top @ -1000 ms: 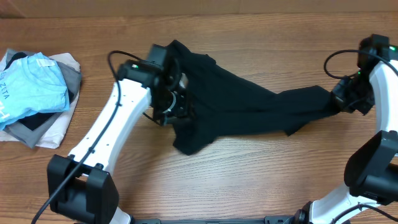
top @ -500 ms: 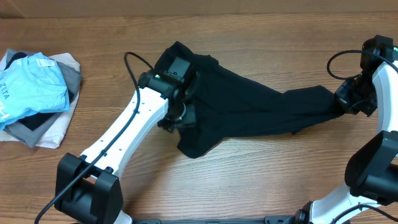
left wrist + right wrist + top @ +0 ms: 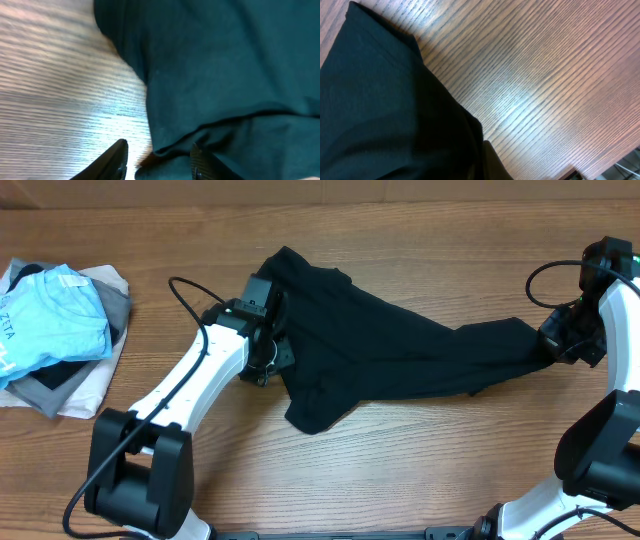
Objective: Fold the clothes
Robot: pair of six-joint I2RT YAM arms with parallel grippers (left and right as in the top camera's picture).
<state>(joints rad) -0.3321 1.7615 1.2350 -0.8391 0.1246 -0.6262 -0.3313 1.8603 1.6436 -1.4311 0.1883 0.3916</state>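
A black garment (image 3: 380, 345) lies crumpled and stretched across the middle of the wooden table. My left gripper (image 3: 268, 365) is at its left edge. In the left wrist view its fingers (image 3: 157, 160) are open, and a folded edge of the black garment (image 3: 225, 75) lies between them just above the wood. My right gripper (image 3: 553, 345) is at the garment's right end. In the right wrist view the black cloth (image 3: 380, 110) covers the jaws (image 3: 482, 160), and only one finger shows beside it. The jaws look shut on the cloth, which is pulled taut to the right.
A pile of other clothes (image 3: 55, 330) sits at the far left, with a light blue shirt on top of grey and white pieces. Bare wooden table (image 3: 420, 460) lies in front of the garment. The left arm's cable (image 3: 185, 290) loops above the table.
My left gripper moved right over the garment, then drew back left to its edge. The garment's lower left flap shifted slightly. The right arm barely moved.
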